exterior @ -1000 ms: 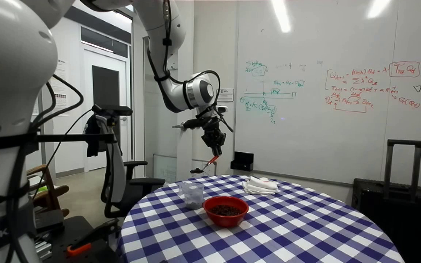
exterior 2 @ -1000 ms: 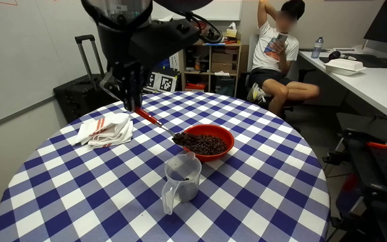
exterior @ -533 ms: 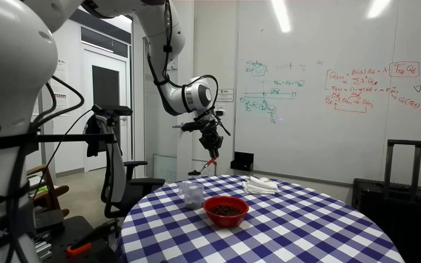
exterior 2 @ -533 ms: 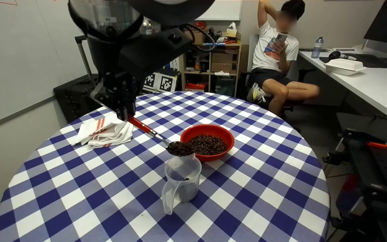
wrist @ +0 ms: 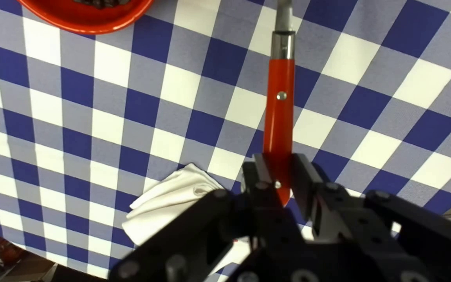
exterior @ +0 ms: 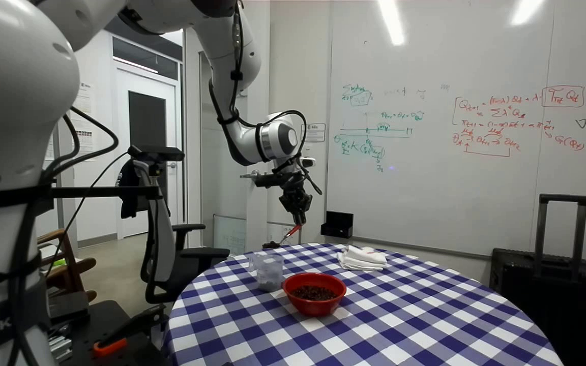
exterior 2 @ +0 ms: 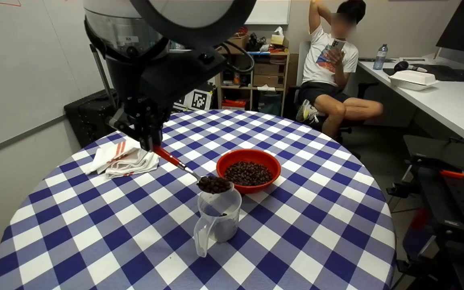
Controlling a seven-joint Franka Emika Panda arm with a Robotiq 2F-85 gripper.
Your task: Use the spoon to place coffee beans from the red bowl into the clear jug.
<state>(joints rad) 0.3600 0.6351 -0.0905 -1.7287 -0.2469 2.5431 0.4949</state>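
Observation:
My gripper [wrist: 279, 168] is shut on the red-orange handle of the spoon [wrist: 279, 105], whose tip is out of the wrist view. The spoon's head carries a heap of dark coffee beans [exterior 2: 214, 185] and appears over the far part of the clear jug's rim in an exterior view. The clear jug [exterior 2: 224, 229] stands upright, handle towards that camera, with a few dark specks inside. Close beside it is the red bowl [exterior: 314, 308], holding many beans; the wrist view catches only the edge of the red bowl [wrist: 88, 24] at top left.
A folded white cloth [exterior 2: 129, 159] with red stripes lies on the checked tablecloth [exterior 2: 107, 241], near the gripper. A black suitcase [exterior: 552, 284] stands beyond the table. Someone sits on a chair behind it in an exterior view.
The gripper has moved the loaded spoon slightly sideways, and it has come lower. Bowl, jug and cloth have stayed put.

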